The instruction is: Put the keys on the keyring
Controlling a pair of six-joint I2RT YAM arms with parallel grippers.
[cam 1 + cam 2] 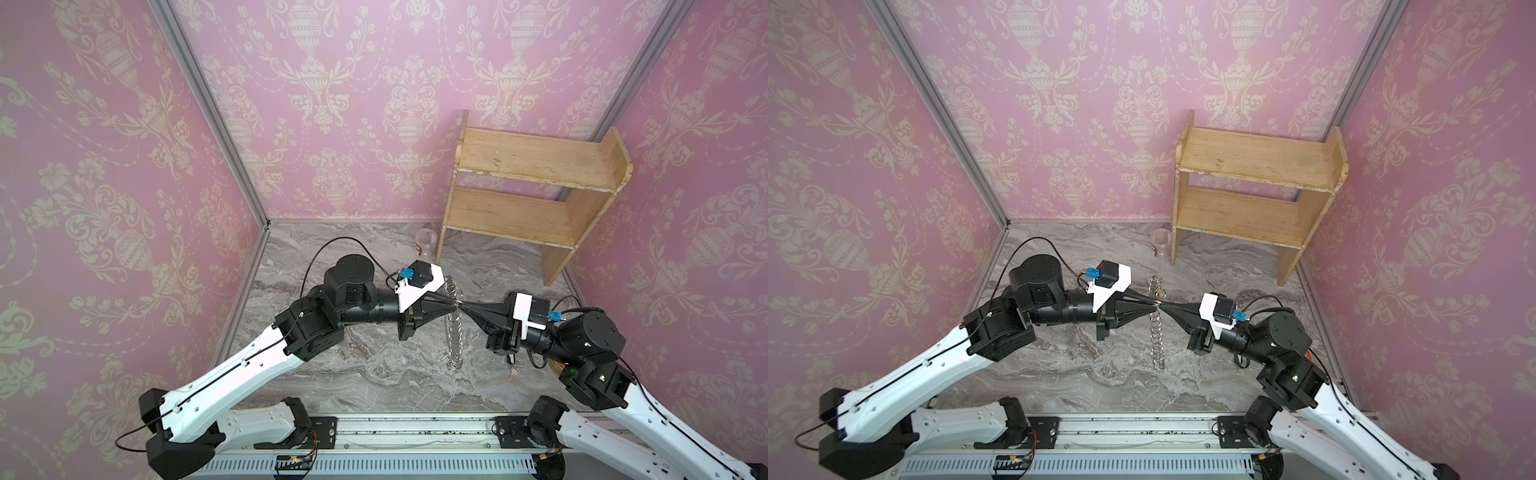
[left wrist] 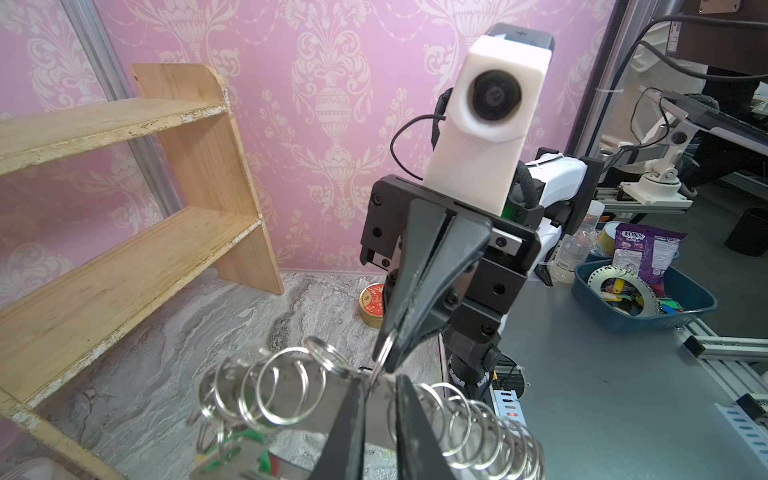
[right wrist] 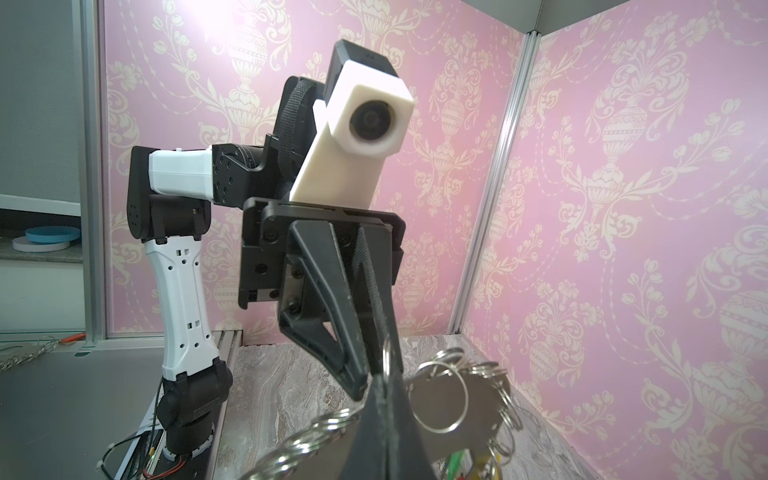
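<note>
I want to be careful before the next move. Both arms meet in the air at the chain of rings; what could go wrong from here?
1. The right fingers pinch just one thin ring of the keyring chain by their tips; a pull could slip it free, dropping it to the table.
2. The left fingers stand tip to tip with them, so they may collide.
3. The hanging keys could swing and tangle in the rings.

Count: 2 arms (left arm (image 1: 232, 374), right arm (image 1: 665, 419)), 1 wooden shelf (image 1: 536, 158) with 2 boards, 1 clear jar (image 1: 426, 245), 1 red-lidded tin (image 2: 372, 305), 1 keyring chain (image 1: 456, 332), 1 blue basket (image 2: 623, 320); keys (image 2: 245, 453) bunched, too blurred to count.
</note>
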